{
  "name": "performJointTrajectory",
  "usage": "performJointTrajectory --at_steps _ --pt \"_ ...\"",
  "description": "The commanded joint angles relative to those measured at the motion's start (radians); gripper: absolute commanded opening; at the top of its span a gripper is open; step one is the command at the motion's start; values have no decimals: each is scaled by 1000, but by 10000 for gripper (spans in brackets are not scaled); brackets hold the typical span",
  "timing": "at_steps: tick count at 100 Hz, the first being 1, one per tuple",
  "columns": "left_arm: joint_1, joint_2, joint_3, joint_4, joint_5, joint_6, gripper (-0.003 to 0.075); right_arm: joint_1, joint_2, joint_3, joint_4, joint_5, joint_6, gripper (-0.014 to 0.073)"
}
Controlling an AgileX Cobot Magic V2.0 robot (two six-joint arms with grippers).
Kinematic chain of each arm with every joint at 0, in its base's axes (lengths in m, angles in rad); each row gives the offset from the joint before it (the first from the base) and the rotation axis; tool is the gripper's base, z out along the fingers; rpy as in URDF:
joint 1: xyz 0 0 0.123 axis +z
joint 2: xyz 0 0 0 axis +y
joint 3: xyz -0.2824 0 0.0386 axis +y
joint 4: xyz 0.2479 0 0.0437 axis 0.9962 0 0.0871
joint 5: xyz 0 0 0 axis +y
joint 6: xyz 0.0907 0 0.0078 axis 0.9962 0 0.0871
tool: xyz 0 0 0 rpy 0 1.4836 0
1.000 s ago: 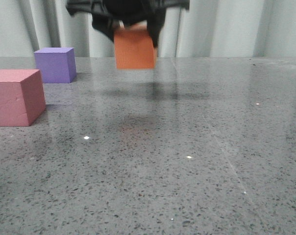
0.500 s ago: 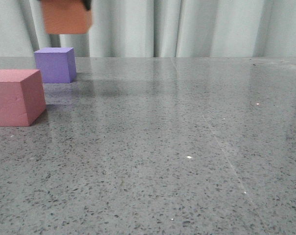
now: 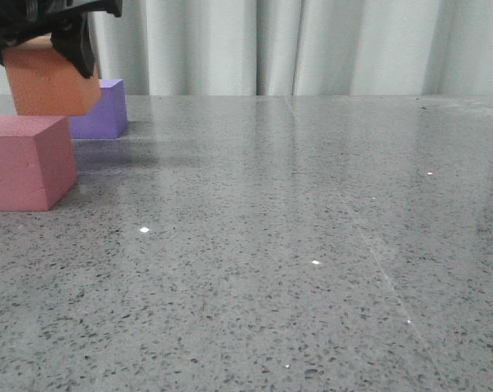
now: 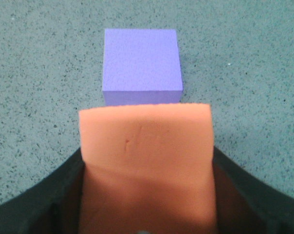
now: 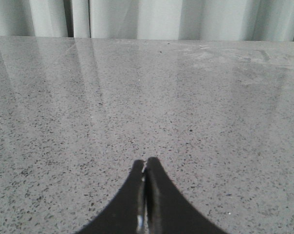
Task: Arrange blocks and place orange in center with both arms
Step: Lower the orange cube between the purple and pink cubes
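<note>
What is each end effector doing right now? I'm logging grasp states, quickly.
Left end effector: closed on the orange cube, held off the table.
Right end effector: closed, holding nothing.

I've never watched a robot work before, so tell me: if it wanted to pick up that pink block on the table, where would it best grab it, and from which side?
Probably from straight above, closing on two opposite flat side faces of the pink block. It sits square on the table with its top face bare. The left gripper, holding the orange block, hangs just behind it, so that would need to move off first.
</note>
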Motion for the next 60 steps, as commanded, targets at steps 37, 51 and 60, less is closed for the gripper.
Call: performJointTrajectory --at_steps 37,51,60 --pt "30 21 5 19 -123 0 144 -5 -20 -14 3 -85 -6 -60" --pt "30 43 5 19 -121 0 176 -5 -20 -14 3 -85 -6 -60" --pt "30 47 5 19 -121 0 221 -5 -20 -14 3 -85 -6 -60"
